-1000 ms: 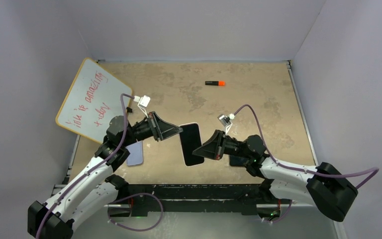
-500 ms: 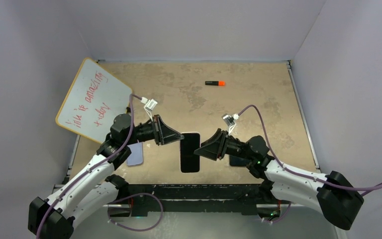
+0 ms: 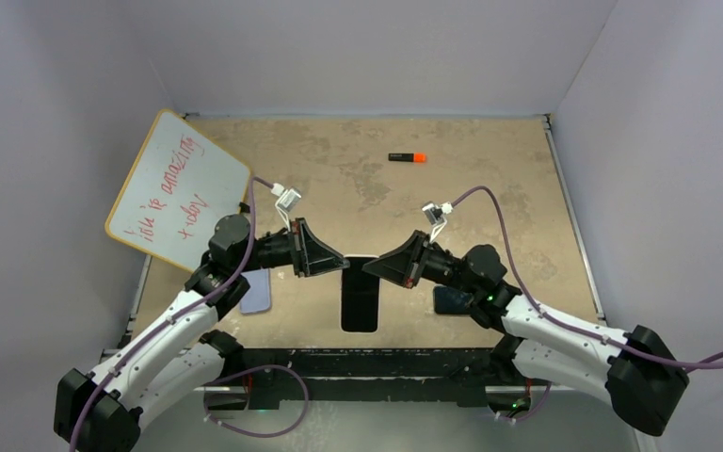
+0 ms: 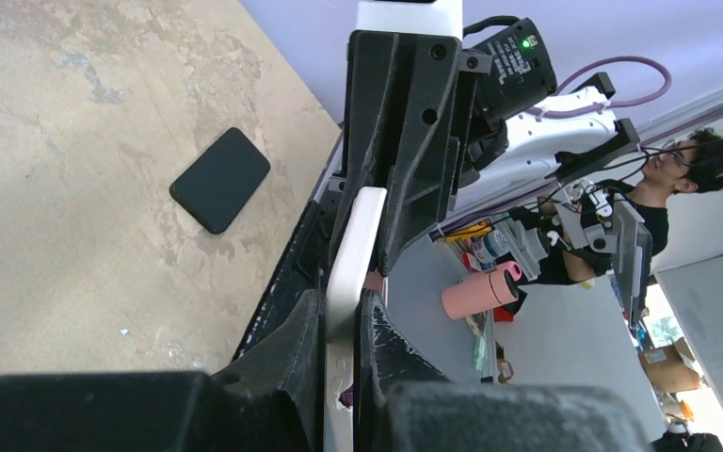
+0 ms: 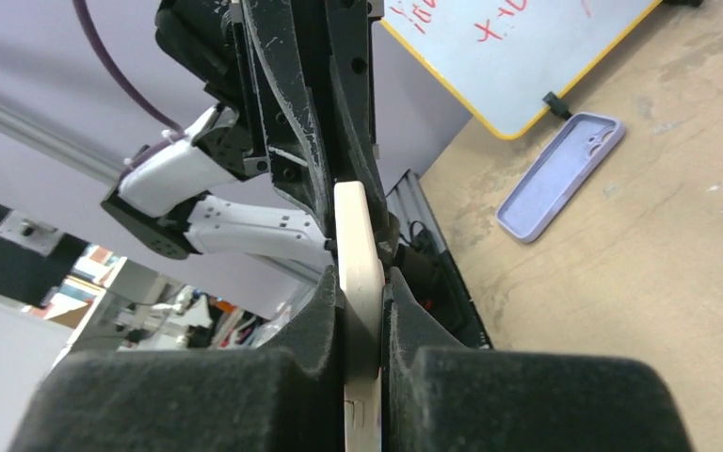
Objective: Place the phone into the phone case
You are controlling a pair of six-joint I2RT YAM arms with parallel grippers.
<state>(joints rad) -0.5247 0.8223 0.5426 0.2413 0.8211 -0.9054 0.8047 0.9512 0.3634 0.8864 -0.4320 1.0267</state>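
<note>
The phone [image 3: 361, 299], black screen with a white rim, is held above the table's near edge by both grippers at its far end. My left gripper [image 3: 342, 266] is shut on its left side; the white rim [image 4: 355, 254] shows between the pads. My right gripper [image 3: 370, 268] is shut on its right side; the rim [image 5: 357, 247] runs between its pads. The lilac phone case [image 3: 256, 290] lies open side up on the table under the left arm. It also shows in the right wrist view [image 5: 560, 176].
A second black phone [image 3: 449, 301] lies on the table under the right arm, and shows in the left wrist view [image 4: 219, 179]. A whiteboard [image 3: 177, 190] leans at the far left. A black and orange marker [image 3: 407, 157] lies at the back.
The phone has moved toward the near edge and turned straight. Both grippers have come closer together at its far end.
</note>
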